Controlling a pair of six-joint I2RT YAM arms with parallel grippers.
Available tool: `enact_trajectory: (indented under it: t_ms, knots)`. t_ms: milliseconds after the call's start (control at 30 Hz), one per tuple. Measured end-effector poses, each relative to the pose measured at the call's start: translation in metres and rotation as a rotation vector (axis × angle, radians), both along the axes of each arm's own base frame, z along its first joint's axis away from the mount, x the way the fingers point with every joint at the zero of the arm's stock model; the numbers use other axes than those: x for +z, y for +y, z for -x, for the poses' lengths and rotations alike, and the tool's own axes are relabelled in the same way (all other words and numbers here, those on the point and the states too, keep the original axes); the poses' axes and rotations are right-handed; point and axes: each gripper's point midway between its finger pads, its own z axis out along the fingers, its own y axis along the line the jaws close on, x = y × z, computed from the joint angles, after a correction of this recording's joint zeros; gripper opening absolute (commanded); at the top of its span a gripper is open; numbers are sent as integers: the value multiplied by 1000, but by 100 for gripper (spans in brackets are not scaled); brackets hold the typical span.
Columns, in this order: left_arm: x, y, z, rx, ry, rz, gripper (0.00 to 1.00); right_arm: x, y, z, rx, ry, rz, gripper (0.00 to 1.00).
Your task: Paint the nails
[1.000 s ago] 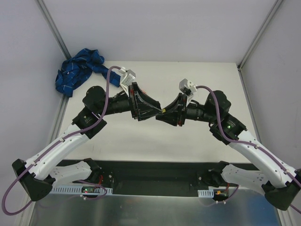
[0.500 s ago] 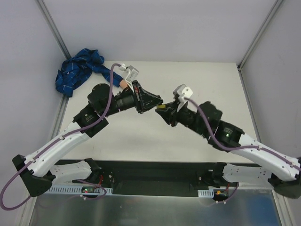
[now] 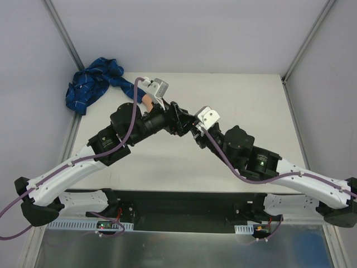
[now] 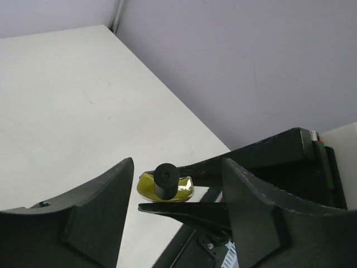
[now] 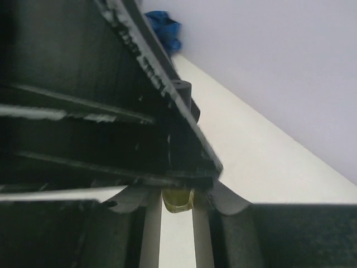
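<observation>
My right gripper (image 5: 177, 211) is shut on a small yellow-green bottle (image 5: 177, 201) and holds it above the table's middle. The bottle's black cap (image 4: 166, 180) points at my left gripper (image 4: 177, 165), which stands open with the cap between its fingertips. In the top view the left gripper (image 3: 181, 121) and right gripper (image 3: 195, 134) meet tip to tip. A bit of the flesh-coloured mannequin hand (image 3: 146, 101) peeks out behind my left wrist, joined to a blue plaid sleeve (image 3: 92, 81). The nails are hidden.
The sleeve lies bunched at the table's (image 3: 245, 92) far left corner by the metal frame post (image 3: 61, 33). Grey walls close in the back and both sides. Both arm bases sit on the dark rail (image 3: 178, 206) at the near edge.
The right arm has swung in to the left and its wrist has turned. The left arm has moved in slightly and rotated, and its jaws now stand open around the bottle's cap.
</observation>
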Motion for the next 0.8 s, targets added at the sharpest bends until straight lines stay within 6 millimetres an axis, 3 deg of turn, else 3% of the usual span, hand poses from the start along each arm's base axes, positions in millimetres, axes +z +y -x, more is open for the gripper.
enact_trajectory:
  t_ms: [33,100,333,433,667,767,800]
  knots:
    - [-1,-1,3,-18,2,-1,80,-1,1,2,36,12,-4,0]
    - [2,-1,8,-51,0,8,84,-3,2,9,133,49,-20,0]
    - [16,15,14,-204,-5,126,84,-7,-1,29,406,206,-113,0]
    - [14,15,17,-276,16,170,77,-7,-2,38,506,289,-170,0]
    - [12,-2,46,-526,54,196,60,2,2,62,702,421,-276,0]
    - [12,-3,51,-560,59,194,51,8,1,63,727,436,-306,0]
    - [12,-3,53,-569,58,195,41,10,0,63,731,436,-316,0]
